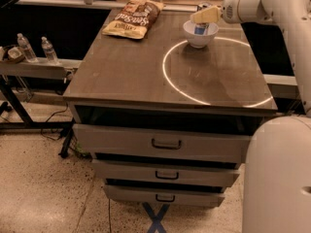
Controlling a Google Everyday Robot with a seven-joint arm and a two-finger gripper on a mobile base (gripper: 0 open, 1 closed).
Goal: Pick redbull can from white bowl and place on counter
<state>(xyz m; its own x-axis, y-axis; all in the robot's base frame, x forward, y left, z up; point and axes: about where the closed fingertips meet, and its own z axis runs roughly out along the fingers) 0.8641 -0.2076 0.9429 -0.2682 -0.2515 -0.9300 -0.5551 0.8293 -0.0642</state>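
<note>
The redbull can [200, 29] stands upright in the white bowl [199, 38] at the far right of the counter [141, 67]. Its blue body shows above the bowl's rim and its silver top shows behind the gripper. My gripper [206, 15] reaches in from the right on the white arm [262, 4] and sits at the can's upper part, covering most of it. The can's lower part is still inside the bowl.
A chip bag [132, 17] lies at the counter's far left. A bright ring of light is reflected on the counter's right half. Two water bottles [26, 47] stand on the grey side shelf [39, 67] at left. Three drawers [165, 143] are below. A white part of my arm is at lower right.
</note>
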